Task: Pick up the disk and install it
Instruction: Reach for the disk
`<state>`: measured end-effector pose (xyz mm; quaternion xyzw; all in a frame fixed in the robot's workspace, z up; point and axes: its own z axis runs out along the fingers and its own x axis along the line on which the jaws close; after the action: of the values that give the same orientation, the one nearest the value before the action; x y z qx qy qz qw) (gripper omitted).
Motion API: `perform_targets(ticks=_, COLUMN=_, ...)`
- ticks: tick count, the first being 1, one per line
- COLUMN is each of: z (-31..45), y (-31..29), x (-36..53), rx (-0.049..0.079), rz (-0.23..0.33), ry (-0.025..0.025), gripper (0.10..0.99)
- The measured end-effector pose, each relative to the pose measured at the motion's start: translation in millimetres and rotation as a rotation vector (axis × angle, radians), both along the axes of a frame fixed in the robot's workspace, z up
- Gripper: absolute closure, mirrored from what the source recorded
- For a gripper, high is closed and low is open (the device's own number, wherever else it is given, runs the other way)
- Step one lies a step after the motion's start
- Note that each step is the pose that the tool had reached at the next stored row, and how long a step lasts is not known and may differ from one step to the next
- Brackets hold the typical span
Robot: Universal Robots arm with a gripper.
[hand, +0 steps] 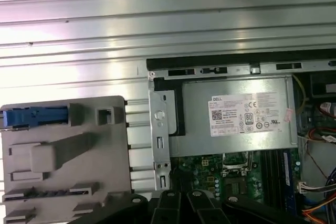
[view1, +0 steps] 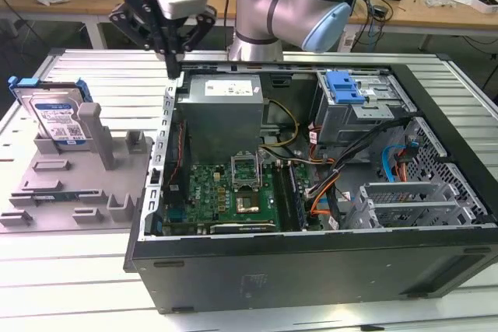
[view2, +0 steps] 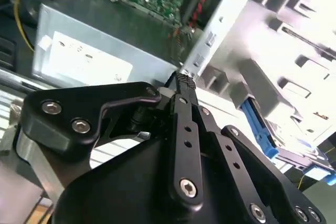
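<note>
Exterior view: bright, even light from above. Leaves only soft shadow inside the computer case and a pale sheen on the ribbed desk. First wrist view: burns broad bands of the desk to white, with a pinkish tint along the ribs. Second wrist view: overexposes the grey fixture to near white, flares on the power supply label, keeps the close black gripper dark, with little surface detail.
</note>
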<state>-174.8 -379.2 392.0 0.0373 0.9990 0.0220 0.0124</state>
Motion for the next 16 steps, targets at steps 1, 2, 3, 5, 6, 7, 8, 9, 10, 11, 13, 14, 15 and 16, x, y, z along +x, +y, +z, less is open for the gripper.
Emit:
perform_targets(ticks=1, z=-0.3, y=1.7, x=-4.3, rx=0.0, rz=0.0, ry=-0.0001, gripper=0.98)
perform_targets(ticks=2, z=-0.8, y=5.0, x=-12.6, rx=0.0, rz=0.0, ry=-0.0003, gripper=0.98)
perform_targets(ticks=3, z=-1.3, y=11.2, x=-27.9, rx=0.0, rz=0.0, ry=-0.0001, gripper=0.98)
perform_targets(ticks=5, z=-1.9, y=15.2, x=-37.1, rx=0.0, rz=0.0, ry=-0.0002, gripper=0.98)
perform_targets(ticks=6, z=-2.1, y=16.9, x=-40.9, rx=0.0, rz=0.0, ry=-0.0002, gripper=0.98)
perform_targets(ticks=7, z=-2.3, y=18.8, x=-44.8, rx=0.0, rz=0.0, ry=-0.0002, gripper=0.98)
perform_targets(ticks=8, z=-2.6, y=20.8, x=-49.0, rx=0.0, rz=0.0, ry=-0.0002, gripper=0.98)
perform_targets(ticks=9, z=-2.8, y=22.7, x=-52.9, rx=0.0, rz=0.0, ry=-0.0002, gripper=0.98)
perform_targets(ticks=10, z=-3.1, y=24.7, x=-57.0, rx=0.0, rz=0.0, ry=-0.0002, gripper=0.98)
perform_targets(ticks=11, z=-3.4, y=26.6, x=-60.7, rx=0.0, rz=0.0, ry=-0.0001, gripper=0.98)
perform_targets(ticks=13, z=-4.2, y=30.4, x=-69.5, rx=0.0, rz=0.0, ry=0.0009, gripper=0.98)
perform_targets(ticks=14, z=-4.8, y=32.1, x=-74.5, rx=0.0, rz=0.0, ry=0.003, gripper=0.98)
perform_targets(ticks=15, z=-5.3, y=33.1, x=-77.8, rx=0.0, rz=0.0, ry=0.0047, gripper=0.98)
perform_targets(ticks=16, z=-5.9, y=34.3, x=-81.7, rx=0.0, rz=0.0, ry=0.0068, gripper=0.98)
